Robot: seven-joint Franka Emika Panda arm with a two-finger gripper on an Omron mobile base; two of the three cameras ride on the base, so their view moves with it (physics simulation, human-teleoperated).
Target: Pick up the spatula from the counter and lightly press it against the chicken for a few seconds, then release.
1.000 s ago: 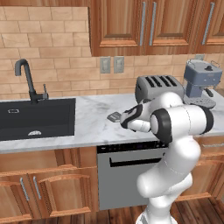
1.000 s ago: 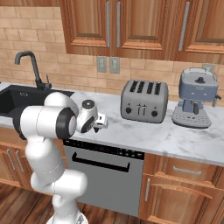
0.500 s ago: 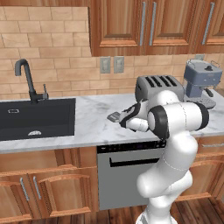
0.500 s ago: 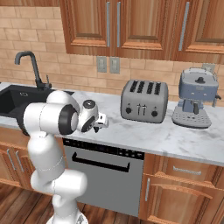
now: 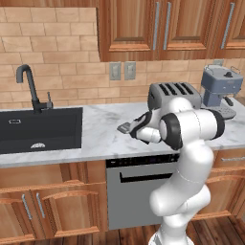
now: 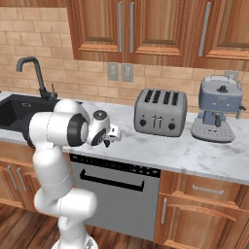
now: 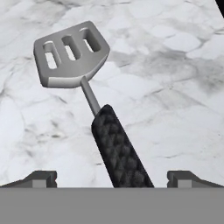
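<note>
Hand (image 7: 112, 179) nudged closer, open over spatula (image 7: 107, 127): grey slotted blade, thin neck, black textured handle.

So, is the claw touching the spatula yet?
Apart. In the hand view the tips of the open claw stand either side of the spatula handle, bare counter between.

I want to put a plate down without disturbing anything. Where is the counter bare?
Bare marble lies between the sink and the spatula, and along the front of the counter, before the toaster and the coffee machine. The back right is crowded: those two stand side by side there.
</note>
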